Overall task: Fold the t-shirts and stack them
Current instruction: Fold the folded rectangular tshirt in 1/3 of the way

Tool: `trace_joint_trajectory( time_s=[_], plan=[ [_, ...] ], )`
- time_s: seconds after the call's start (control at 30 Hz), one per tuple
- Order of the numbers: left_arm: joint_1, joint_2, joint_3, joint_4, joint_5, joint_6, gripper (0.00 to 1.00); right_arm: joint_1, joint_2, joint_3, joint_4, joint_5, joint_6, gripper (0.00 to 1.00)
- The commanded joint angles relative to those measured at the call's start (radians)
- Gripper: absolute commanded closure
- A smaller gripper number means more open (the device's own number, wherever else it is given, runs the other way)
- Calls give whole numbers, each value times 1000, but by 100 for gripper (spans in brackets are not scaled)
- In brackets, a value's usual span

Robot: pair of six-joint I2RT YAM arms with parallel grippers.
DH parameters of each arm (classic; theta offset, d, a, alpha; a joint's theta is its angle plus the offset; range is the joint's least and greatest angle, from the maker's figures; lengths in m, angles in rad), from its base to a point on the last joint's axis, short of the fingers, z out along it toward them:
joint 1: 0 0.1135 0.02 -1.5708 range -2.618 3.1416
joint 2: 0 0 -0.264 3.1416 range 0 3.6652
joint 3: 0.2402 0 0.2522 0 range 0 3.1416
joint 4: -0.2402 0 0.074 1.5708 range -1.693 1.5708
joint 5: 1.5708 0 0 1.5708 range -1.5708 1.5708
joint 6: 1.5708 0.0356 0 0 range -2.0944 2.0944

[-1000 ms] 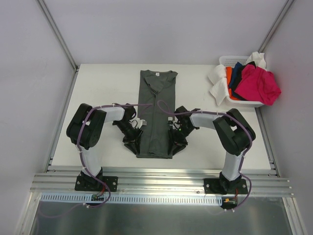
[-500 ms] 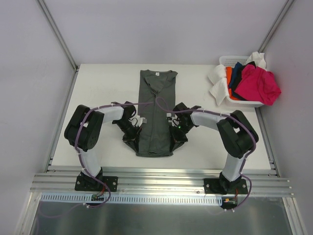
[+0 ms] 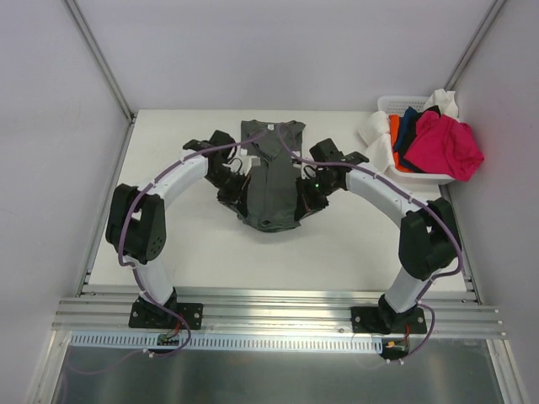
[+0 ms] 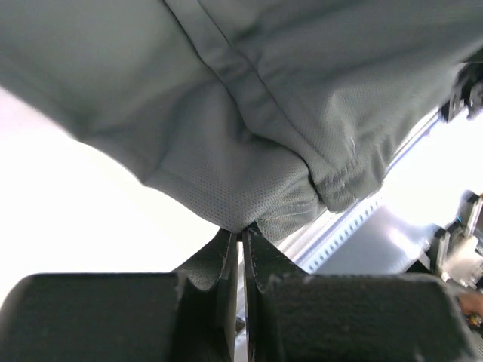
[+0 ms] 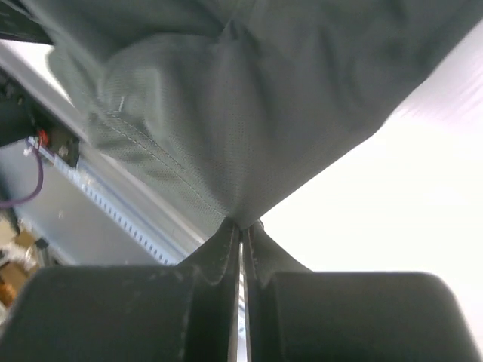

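Shirt (image 3: 270, 172) on table (image 3: 177, 252), middle, grey, collar at far end. Left gripper (image 4: 241, 235) and right gripper (image 5: 241, 226) both clamped tight on cloth, hem pinched at each tip. Not yet closed a second ago, low beside the flat hem at the near end; since then shut, raised and carried toward the collar, hem bunched and hanging between. Means bottom-to-top fold under way, not yet laid down. Likely next: lower, release, smooth. Other shirts (image 3: 434, 139) heaped in basket (image 3: 386, 104), far right, untouched.
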Motion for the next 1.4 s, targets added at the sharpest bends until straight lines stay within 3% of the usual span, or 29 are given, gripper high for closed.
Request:
trace_joint_trajectory(
  time_s=[0.0, 0.4, 0.77, 1.1, 1.13, 1.23, 1.27, 1.33, 1.37],
  plan=[
    [55, 38, 125, -42, -50, 38, 100, -27, 30, 81, -5, 43, -35, 99],
    [137, 256, 477, -42, -91, 60, 100, -108, 262, 361, 53, 116, -87, 99],
    [153, 484, 717, -27, -110, 69, 100, -174, 414, 487, 113, 151, -99, 99],
    [164, 471, 626, 57, -140, 55, 100, -180, 510, 587, 146, 156, -113, 99],
    [164, 472, 623, 60, -140, 53, 100, -180, 513, 589, 146, 163, -114, 93],
    [163, 452, 610, 62, -153, 52, 55, -176, 500, 579, 139, 214, -125, 63],
    [163, 437, 592, 64, -160, 47, 33, -173, 460, 572, 139, 226, -131, 46],
    [161, 368, 567, 65, -189, 56, 18, -166, 403, 530, 129, 244, -148, 33],
    [161, 342, 540, 64, -206, 57, 13, -165, 374, 518, 121, 246, -160, 32]
  ],
)
